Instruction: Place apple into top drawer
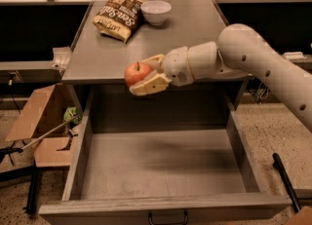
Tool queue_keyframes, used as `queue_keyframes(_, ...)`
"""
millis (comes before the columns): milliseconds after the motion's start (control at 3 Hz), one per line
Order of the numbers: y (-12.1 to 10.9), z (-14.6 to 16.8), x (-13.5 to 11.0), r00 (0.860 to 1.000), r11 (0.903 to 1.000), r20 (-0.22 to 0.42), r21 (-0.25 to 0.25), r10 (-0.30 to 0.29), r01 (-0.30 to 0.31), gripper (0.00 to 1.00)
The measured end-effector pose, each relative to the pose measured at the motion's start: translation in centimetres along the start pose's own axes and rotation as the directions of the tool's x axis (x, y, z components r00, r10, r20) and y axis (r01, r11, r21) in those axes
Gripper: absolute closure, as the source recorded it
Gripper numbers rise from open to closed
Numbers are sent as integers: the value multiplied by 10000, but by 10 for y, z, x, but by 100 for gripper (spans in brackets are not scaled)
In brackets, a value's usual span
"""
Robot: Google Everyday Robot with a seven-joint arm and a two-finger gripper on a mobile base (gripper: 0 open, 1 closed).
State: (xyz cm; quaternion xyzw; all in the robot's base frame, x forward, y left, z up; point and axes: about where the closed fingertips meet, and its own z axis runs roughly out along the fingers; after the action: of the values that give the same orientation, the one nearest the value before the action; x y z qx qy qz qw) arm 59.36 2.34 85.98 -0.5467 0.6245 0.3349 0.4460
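Observation:
My gripper (142, 74) is shut on the red-orange apple (136, 73), with one cream finger above and behind it and one below. It holds the apple in the air at the counter's front edge, over the back left part of the open top drawer (165, 170). The drawer is a wide grey metal box pulled fully out, its flat bottom bare, with a small dark handle (167, 217) on its front. My white arm (253, 63) reaches in from the right.
On the grey counter (195, 29) lie a chip bag (117, 18) and a white bowl (155, 11) at the back. An open cardboard box (41, 121) stands on the floor at the left. A dark rod (285, 180) lies right of the drawer.

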Motion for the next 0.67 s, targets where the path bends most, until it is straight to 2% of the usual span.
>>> queue_keyframes(333, 30, 0, 38, 9988, 9983, -482, -577, 101, -129, 100)
queue_keyframes(667, 47, -5, 91, 9854, 9999, -1703, -143, 7, -32, 100)
